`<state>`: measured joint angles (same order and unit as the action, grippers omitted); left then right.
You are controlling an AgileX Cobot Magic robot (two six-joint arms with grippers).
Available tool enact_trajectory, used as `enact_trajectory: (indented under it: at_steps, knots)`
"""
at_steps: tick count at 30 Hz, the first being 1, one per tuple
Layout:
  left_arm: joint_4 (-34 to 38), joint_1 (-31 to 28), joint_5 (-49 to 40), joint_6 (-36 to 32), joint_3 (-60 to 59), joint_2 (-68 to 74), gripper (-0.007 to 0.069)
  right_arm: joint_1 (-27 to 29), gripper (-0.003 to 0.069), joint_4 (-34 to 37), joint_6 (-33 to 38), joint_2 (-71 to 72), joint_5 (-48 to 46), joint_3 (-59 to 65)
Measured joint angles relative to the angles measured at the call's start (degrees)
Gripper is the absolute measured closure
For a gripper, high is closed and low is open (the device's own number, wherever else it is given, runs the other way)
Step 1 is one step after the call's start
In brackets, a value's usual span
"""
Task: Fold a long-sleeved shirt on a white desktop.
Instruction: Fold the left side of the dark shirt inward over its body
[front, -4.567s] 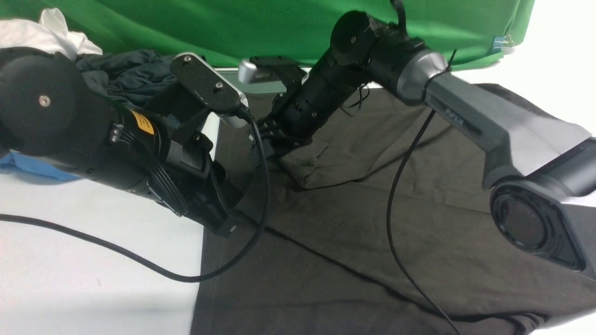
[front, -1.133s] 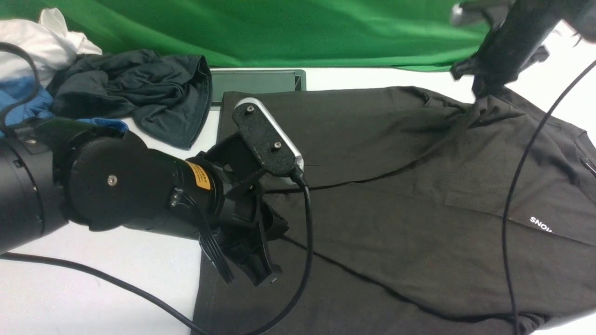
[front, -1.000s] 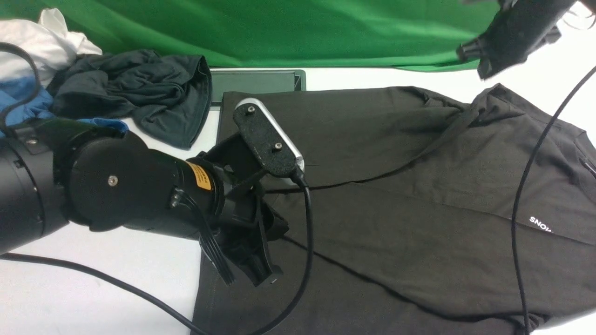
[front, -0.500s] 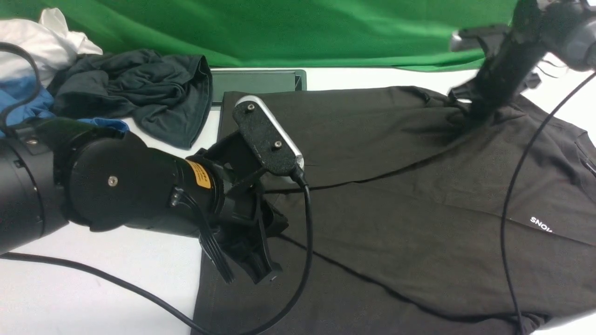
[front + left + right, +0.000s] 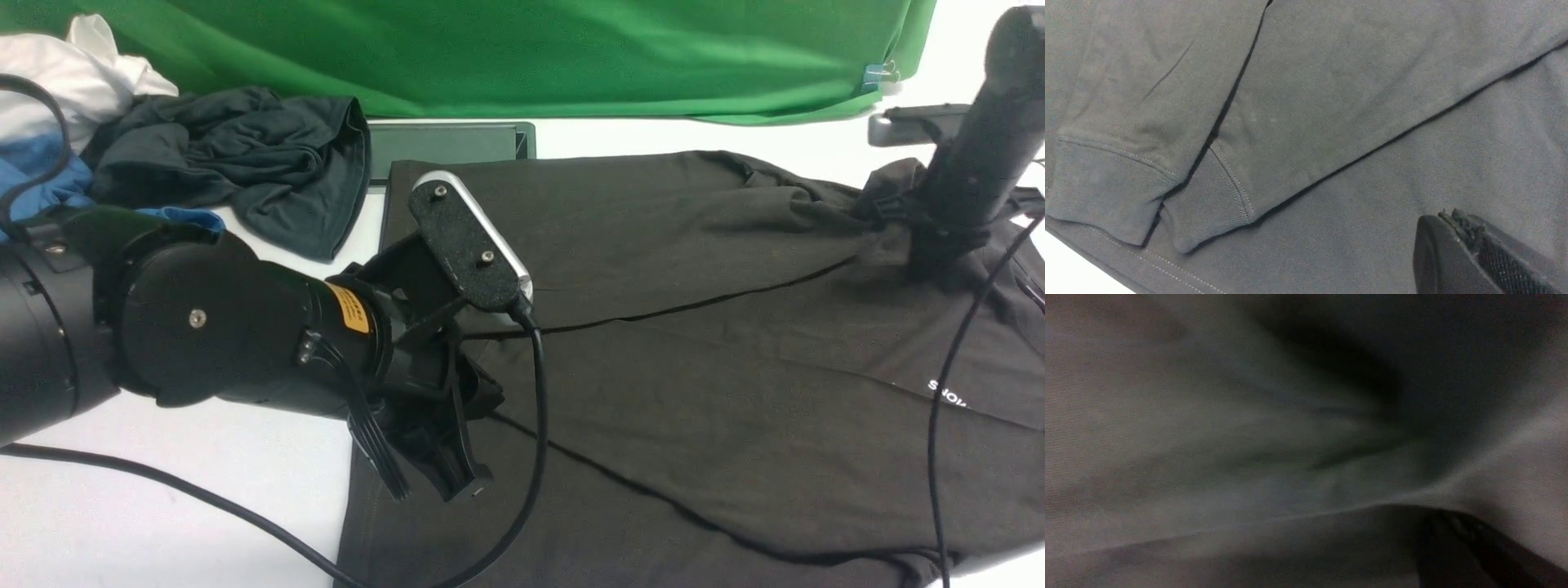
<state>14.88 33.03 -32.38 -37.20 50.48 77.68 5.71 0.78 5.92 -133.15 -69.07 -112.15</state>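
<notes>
The brownish-black long-sleeved shirt (image 5: 694,367) lies spread over the white desktop (image 5: 163,441), with part of its white print (image 5: 947,394) showing at the right. My right gripper (image 5: 922,269) is down on the shirt's far right part, where the fabric bunches and pulls toward it. In the right wrist view, creases in the shirt (image 5: 1249,428) run to the gripper (image 5: 1437,516), which looks shut on the cloth. My left gripper (image 5: 461,488) hovers shut and empty over the shirt's left part. Two ribbed sleeve cuffs (image 5: 1208,208) lie side by side near the gripper (image 5: 1447,214).
A blackish-teal garment (image 5: 245,155), a blue one (image 5: 41,184) and a white one (image 5: 65,57) are piled at the back left. The dark grey-green tray (image 5: 445,143) sits behind the shirt, under the green backdrop (image 5: 531,49). Black cables (image 5: 939,425) hang over the shirt.
The right gripper let go of the fabric and lifted, came down on the shirt again, then moved right, dragging cloth with it. The left arm has stayed still over the last second.
</notes>
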Motion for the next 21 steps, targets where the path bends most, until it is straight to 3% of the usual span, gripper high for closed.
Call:
enact_trajectory:
  at_steps: [12, 14, 18, 21]
  knots:
    - [-0.05, 0.0, 0.52, 0.0, 0.0, 0.12, 0.0606, 0.37, 0.0529, 3.98, -3.61, 7.38, 9.84, -1.4]
    - [-0.05, 0.0, 0.52, 0.0, 0.0, 0.12, 0.0606, 0.32, 0.0468, 4.56, -5.43, 6.72, 10.36, -1.4]
    - [-0.05, 0.0, 0.52, -0.07, 0.0, 0.12, 0.0606, 0.37, 0.0267, 5.27, -7.56, 4.02, 12.2, -1.4]
    - [-0.05, 0.0, 0.52, -0.06, 0.0, 0.12, 0.0606, 0.37, 0.0202, 7.62, -7.73, 2.84, 13.71, -1.34]
